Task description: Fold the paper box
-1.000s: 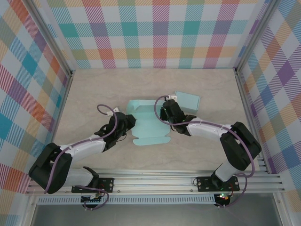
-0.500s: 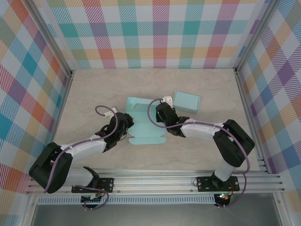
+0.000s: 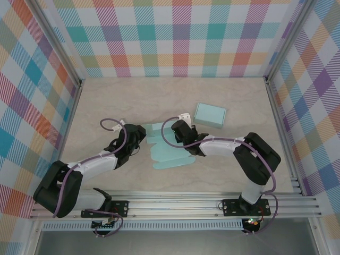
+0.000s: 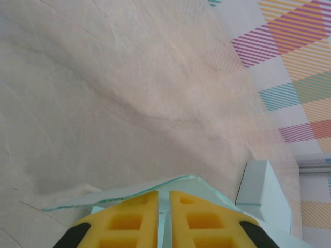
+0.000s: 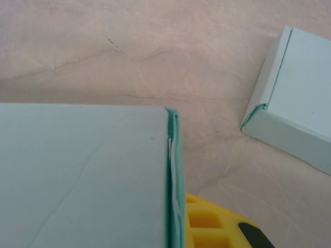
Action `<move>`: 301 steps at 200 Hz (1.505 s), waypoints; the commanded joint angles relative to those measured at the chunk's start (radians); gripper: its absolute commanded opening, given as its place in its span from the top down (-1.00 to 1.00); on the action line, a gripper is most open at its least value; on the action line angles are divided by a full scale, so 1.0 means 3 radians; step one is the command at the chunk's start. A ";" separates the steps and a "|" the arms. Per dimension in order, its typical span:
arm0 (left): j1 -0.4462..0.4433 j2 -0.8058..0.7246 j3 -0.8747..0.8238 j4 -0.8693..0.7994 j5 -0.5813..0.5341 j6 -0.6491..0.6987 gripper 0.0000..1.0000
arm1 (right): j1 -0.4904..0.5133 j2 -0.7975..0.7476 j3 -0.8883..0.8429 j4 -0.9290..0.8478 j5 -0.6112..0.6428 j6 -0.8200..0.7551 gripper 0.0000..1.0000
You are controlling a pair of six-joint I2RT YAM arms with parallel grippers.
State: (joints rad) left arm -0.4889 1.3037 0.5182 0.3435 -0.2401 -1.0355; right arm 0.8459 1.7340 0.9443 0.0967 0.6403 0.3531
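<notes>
Between the arms on the worktop (image 3: 106, 101), the flat paper box (image 3: 170, 154) has the empty left claw just off its left edge and is gripped from the right by the right claw (image 3: 175, 130), both nearly closed.

paper box (image 5: 83, 175): cropped left, bottom | right pincer finger (image 5: 212, 225): mostly behind it | second box (image 5: 300, 103): cropped right

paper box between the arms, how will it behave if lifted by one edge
The paper box is probably floppy: its edge looks sheet-thin. Likely light, so it may slide on the smooth table. It would probably bend at its creased fold first.
</notes>
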 commanded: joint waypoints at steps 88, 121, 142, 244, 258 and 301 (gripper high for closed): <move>0.0075 -0.0490 0.0217 -0.1085 -0.0034 0.0600 0.69 | 0.0023 0.0070 0.0008 0.0091 0.0064 -0.0057 1.00; 0.0075 -0.0715 0.0247 -0.1601 -0.0031 0.0780 0.54 | 0.0023 0.0096 -0.0003 0.0139 0.0065 -0.0033 1.00; 0.0025 -0.0687 0.0149 -0.1576 0.0269 0.0735 0.38 | 0.0024 0.0093 0.0025 0.0083 0.0065 0.0031 1.00; -0.0436 0.0361 0.0075 -0.0615 0.0186 0.0560 -0.35 | 0.0020 -0.0098 0.0033 -0.0050 -0.0036 0.0198 1.00; -0.0431 0.0463 0.0097 -0.0488 0.0159 0.0601 -0.37 | 0.0024 -0.0120 0.0025 -0.0044 -0.0058 0.0208 1.00; -0.0406 0.0774 0.0186 -0.0280 0.0085 0.0627 -0.40 | 0.0024 -0.0153 0.0001 -0.0030 -0.0093 0.0235 1.00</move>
State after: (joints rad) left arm -0.6136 1.4887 0.5522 0.1947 -0.1864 -0.8661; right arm 0.8459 1.7210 0.9443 0.0811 0.6281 0.3923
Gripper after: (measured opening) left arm 0.696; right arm 0.082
